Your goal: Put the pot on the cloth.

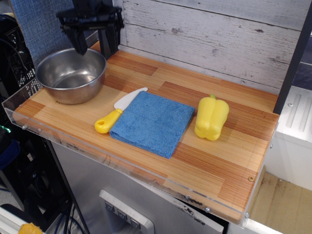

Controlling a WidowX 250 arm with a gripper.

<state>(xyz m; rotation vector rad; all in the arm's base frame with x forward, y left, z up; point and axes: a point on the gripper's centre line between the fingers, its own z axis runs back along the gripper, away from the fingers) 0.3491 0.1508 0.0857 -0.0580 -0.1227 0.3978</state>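
The pot (pixel 71 74) is a shiny steel bowl standing upright at the far left of the wooden table (pixel 234 161). The blue cloth (pixel 153 122) lies flat near the table's middle, to the right of the pot and apart from it. My black gripper (pixel 95 47) hangs open and empty above the pot's back right rim, its two fingers spread wide, one finger (pixel 81 45) over the bowl's inside and the other just behind the rim. It does not touch the pot.
A toy knife (pixel 117 111) with a yellow handle lies against the cloth's left edge. A yellow pepper (pixel 211 117) stands right of the cloth. A clear plastic lip (pixel 122 168) runs along the table's front and left edges. A plank wall stands behind.
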